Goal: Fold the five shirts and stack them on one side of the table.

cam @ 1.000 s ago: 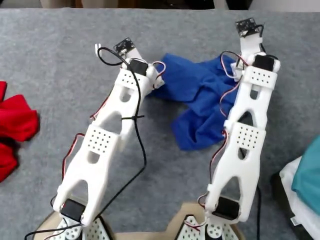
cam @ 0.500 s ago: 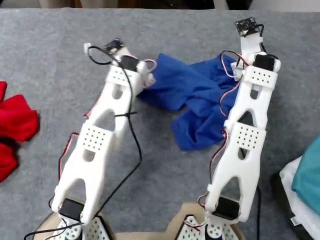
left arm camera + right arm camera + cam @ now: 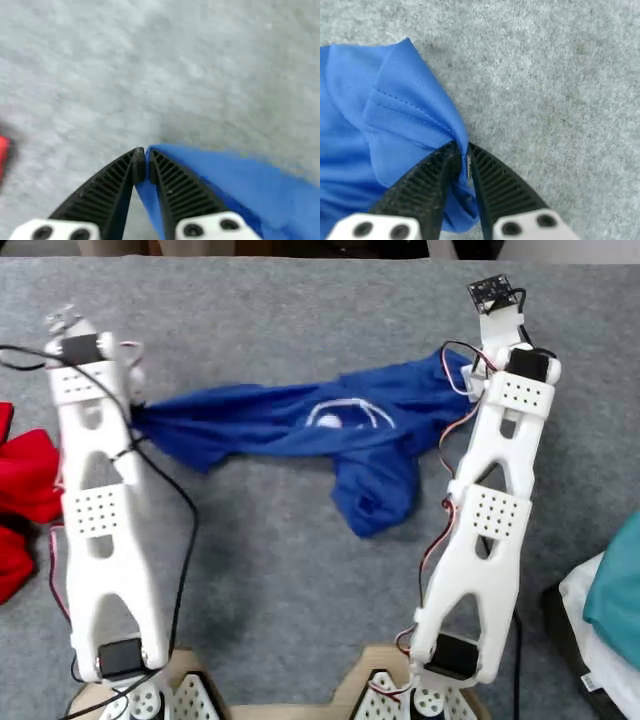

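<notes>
Left gripper (image 3: 141,159) and right gripper (image 3: 462,151) each clench an end of the blue shirt (image 3: 300,425), stretched between them. This looks like the spreading step. Next it likely needs laying flat on the tabletop (image 3: 300,580) for folding.

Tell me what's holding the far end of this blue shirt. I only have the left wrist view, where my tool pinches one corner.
Observer: The right tool is shut on the opposite end of the blue shirt, which stretches between both arms.
Operator: Is it spread flat?
Observer: No, it's bunched into a band, with a fold of cloth trailing from its middle toward the arm bases.
Operator: Anything on the right side?
Observer: White and teal cloth lies at the right edge of the table.
</notes>
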Available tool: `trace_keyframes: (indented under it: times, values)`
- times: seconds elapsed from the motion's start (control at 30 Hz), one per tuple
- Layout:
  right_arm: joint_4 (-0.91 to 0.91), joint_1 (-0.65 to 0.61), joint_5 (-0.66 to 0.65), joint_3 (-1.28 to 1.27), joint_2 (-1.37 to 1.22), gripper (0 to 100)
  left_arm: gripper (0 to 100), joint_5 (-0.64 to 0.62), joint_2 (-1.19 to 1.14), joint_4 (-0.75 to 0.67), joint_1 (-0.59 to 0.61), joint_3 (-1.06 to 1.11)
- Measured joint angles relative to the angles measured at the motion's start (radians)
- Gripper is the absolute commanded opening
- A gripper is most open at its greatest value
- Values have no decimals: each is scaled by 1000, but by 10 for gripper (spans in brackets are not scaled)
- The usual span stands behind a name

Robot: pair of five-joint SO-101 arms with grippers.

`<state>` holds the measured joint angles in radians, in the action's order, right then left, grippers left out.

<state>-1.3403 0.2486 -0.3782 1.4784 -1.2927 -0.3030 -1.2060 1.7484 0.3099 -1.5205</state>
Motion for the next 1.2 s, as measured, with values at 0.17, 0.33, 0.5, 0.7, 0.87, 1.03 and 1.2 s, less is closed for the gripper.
trace_keyframes:
  times: [0.17, 0.33, 0.5, 0.7, 0.87, 1.03, 1.2]
  values:
    - [-83, -25, 0, 87, 0, 188, 22, 34, 0, 0, 61, -21]
    - [-170, -25, -6, 133, 18, 221, 188, 9, 2, 0, 51, -101]
    - [-244, -89, -6, 133, 140, 224, 264, -81, 100, 0, 41, -104]
    - [-229, -322, -81, 26, 256, 224, 264, -112, 163, 0, 37, -104]
    - [-71, -522, -106, -261, 256, 224, 264, -169, 163, 0, 103, -104]
    - [28, -609, -106, -480, 256, 219, 264, -288, 83, -41, 118, -75]
    - [66, -588, -106, -511, 241, 19, 264, -316, 41, -41, 69, -75]
